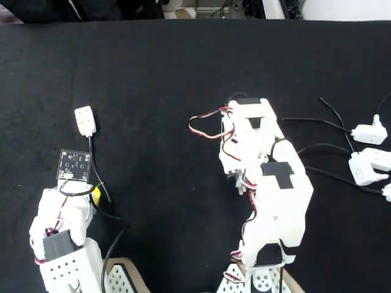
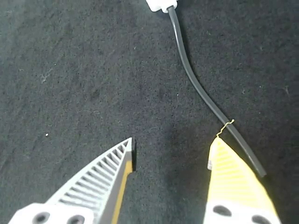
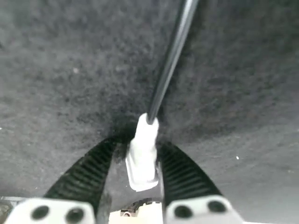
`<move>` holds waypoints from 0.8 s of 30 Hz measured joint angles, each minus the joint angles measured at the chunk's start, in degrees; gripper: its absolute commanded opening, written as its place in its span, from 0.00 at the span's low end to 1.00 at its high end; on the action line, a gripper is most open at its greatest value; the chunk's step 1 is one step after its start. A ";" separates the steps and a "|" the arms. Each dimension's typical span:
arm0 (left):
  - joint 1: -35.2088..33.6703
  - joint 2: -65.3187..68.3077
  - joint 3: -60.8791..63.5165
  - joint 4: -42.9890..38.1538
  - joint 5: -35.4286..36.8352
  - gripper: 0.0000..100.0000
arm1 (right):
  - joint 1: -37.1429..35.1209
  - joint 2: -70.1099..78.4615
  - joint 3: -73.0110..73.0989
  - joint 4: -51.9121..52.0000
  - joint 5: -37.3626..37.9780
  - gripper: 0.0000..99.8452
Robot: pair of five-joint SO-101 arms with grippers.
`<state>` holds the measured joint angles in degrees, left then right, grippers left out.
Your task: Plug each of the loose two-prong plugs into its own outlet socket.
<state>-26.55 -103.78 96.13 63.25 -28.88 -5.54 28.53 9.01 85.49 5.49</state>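
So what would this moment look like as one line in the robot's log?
right fingers: shut on white plug | left fingers: open, outlet socket lying ahead, ungripped | white connectors: far right, cabled

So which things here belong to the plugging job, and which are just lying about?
Job: white plug in the right gripper; white connector on a black cable, ahead of the left gripper; white connector blocks at the right edge.
Lying about: black cloth; clutter beyond it.
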 measured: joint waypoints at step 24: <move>0.00 0.00 0.00 0.00 0.00 0.26 | -2.99 11.52 -19.60 2.90 13.80 0.14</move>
<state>-26.55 -103.78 96.13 63.25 -28.88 -8.53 40.04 -10.59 88.40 19.30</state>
